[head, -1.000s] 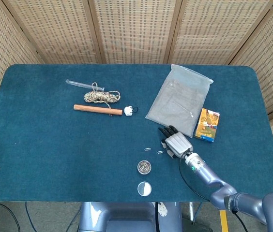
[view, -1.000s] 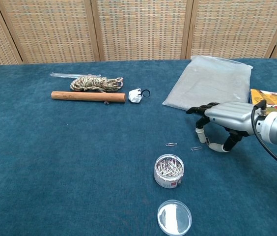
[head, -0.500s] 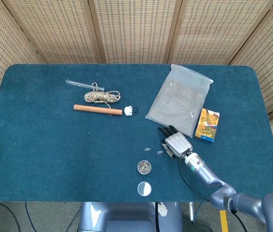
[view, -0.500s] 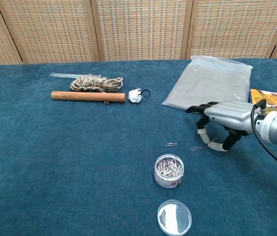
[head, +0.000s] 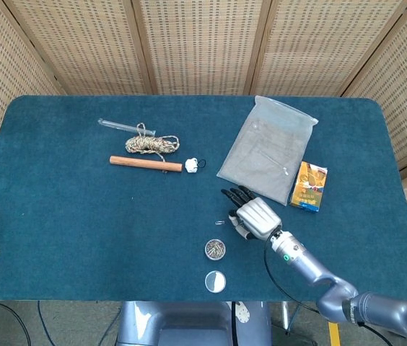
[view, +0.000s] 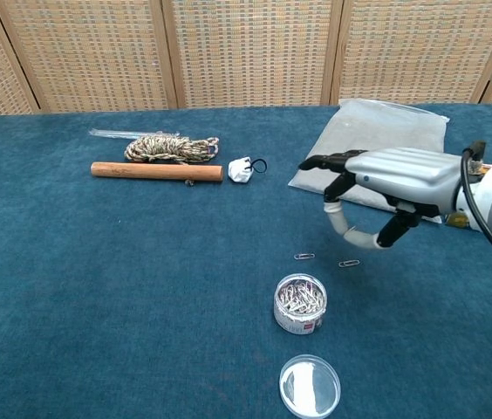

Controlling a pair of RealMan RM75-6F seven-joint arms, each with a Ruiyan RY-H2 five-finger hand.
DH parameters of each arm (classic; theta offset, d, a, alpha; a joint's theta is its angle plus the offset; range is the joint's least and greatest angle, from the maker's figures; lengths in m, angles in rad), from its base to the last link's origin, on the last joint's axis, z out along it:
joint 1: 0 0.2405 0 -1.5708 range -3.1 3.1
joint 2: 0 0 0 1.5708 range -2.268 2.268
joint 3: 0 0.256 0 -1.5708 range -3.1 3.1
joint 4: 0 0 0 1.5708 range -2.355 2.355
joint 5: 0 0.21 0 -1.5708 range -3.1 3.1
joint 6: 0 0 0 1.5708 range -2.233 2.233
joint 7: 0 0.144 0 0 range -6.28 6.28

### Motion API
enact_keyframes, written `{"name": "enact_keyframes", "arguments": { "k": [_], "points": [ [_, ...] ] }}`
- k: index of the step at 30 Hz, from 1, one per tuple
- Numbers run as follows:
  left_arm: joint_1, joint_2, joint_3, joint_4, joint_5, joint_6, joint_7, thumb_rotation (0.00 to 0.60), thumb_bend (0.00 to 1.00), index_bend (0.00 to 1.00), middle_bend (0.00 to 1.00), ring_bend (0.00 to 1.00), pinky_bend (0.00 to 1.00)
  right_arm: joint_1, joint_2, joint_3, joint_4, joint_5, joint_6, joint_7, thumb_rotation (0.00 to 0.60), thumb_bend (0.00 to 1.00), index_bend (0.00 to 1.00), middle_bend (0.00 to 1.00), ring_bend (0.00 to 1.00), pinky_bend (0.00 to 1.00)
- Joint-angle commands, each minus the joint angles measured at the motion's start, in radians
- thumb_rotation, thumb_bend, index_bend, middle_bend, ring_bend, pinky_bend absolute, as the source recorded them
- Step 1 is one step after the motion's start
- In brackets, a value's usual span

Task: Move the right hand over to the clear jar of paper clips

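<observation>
The clear jar [view: 300, 305] is short, round and open, full of silvery paper clips, standing on the blue felt tabletop [view: 98, 279] near its front edge. Its round lid [view: 310, 385] lies just before it. The right hand [view: 377, 179] hovers behind the jar, thumb and forefinger pinched together, holding a paper clip.

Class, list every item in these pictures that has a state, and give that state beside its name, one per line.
Clear jar: open, upright, holding paper clips.
Jar lid: off, flat on the table in front of the jar.
Right robot hand: holding a paper clip, thumb and forefinger pinched together, raised above the cloth, behind the jar.
Two loose paper clips: flat on the cloth below the hand.
Plastic bag: lying flat.
Rope: coiled in a bundle.
Wooden stick: lying flat.
</observation>
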Motion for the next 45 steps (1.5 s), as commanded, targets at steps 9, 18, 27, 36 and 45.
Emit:
{"name": "enact_keyframes", "arguments": {
  "k": [9,18,27,36,45],
  "points": [
    [0.003,0.003,0.002,0.000,0.004,0.003,-0.008,0.600,0.09,0.00,0.00,0.00,0.00,0.072,-0.056,0.008,-0.109,0.003,-0.086,-0.068,0.600,0.43,0.72,0.00,0.00,0.00],
    [0.001,0.008,0.000,0.006,0.001,-0.004,-0.027,0.600,0.09,0.00,0.00,0.00,0.00,0.079,-0.091,0.010,-0.089,0.038,-0.096,-0.132,0.600,0.43,0.72,0.00,0.00,0.00],
    [0.001,0.009,0.002,0.005,0.005,-0.004,-0.026,0.600,0.09,0.00,0.00,0.00,0.00,0.070,-0.088,0.001,-0.082,0.066,-0.098,-0.164,0.600,0.43,0.71,0.00,0.00,0.00],
    [0.000,0.007,0.004,0.002,0.004,-0.005,-0.007,0.600,0.09,0.00,0.00,0.00,0.00,0.057,-0.076,-0.002,-0.101,0.091,-0.078,-0.217,0.600,0.27,0.55,0.00,0.00,0.00],
    [0.001,0.008,0.004,0.001,0.005,-0.002,-0.013,0.600,0.09,0.00,0.00,0.00,0.00,0.040,-0.030,-0.003,-0.150,0.076,-0.041,-0.209,0.600,0.27,0.55,0.00,0.00,0.00]
  ]
}}
